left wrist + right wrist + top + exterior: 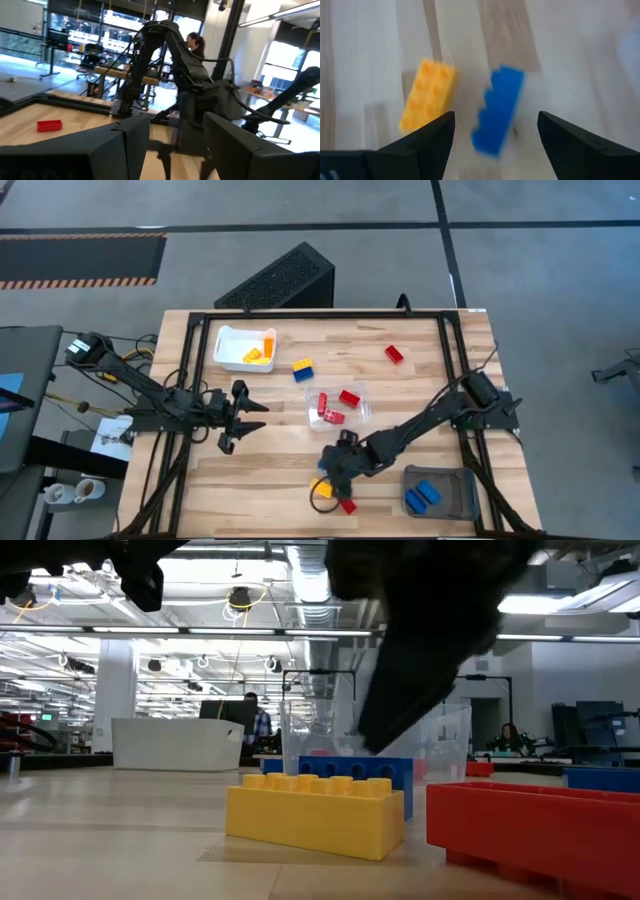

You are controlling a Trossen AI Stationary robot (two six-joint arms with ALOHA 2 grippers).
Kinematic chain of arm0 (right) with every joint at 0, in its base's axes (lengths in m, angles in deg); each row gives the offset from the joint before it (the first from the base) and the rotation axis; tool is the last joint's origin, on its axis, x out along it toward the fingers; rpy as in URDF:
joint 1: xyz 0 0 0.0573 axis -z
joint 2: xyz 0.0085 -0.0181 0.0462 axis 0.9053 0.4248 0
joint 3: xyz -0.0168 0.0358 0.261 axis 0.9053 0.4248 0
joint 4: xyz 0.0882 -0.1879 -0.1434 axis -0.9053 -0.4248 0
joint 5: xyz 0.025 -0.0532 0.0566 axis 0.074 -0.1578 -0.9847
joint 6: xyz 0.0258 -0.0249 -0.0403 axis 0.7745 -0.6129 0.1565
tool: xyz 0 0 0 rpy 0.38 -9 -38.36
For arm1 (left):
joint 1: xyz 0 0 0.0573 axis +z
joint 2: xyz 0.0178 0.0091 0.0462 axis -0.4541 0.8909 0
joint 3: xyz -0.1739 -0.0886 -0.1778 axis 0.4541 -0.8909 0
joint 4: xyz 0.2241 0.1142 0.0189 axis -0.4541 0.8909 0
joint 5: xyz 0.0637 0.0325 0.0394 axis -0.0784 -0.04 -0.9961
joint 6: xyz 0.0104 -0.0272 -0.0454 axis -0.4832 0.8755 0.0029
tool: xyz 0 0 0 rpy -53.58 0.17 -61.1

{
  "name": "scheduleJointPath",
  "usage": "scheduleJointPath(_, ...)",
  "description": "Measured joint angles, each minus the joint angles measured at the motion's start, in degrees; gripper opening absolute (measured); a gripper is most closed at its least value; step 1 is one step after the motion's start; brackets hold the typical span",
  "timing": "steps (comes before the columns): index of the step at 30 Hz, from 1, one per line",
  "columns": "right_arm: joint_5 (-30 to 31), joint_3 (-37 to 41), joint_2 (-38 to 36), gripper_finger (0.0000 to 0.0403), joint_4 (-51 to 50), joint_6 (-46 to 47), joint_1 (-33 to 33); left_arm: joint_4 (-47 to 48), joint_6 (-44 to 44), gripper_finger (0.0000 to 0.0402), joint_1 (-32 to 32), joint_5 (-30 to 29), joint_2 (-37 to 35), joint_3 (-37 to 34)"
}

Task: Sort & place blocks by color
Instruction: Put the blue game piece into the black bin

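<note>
Fingers of the right claw [495, 135] stand wide apart and empty, hovering over a small blue studded plastic brick [498, 111] that lies on the wooden counter [420, 395] near its front edge, with a yellow-orange studded plastic brick [428, 94] just beside it and a small red plastic brick [347, 506] close by. By the look of it, the blue brick is light, rigid and smooth-sided, so it should be pinched across its two long flat sides at mid-length; a skewed grip would likely flick it away. The grey tray [463, 498] at the front right corner already holds blue bricks, the clear tray [360, 392] mid-counter holds red ones, and the white tray [228, 340] near the back left holds yellow-orange ones. A yellow-and-blue stacked pair [302, 369] and another red brick [394, 354] lie loose toward the back. The left claw [238, 427] waits half open and empty over the counter's left side.
</note>
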Motion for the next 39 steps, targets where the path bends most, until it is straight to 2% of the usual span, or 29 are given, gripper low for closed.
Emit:
scheduleJointPath(11,-0.23,0.31,0.94,0.0308,-1.48,2.76,0.03,0.26,0.11,0.0173,0.03,-0.46,0.02,0.02)
scheduleJointPath(39,0.23,0.33,0.91,0.0302,-2.36,2.58,0.65,0.36,1.84,0.0173,0.02,-0.35,0.02,0.02)
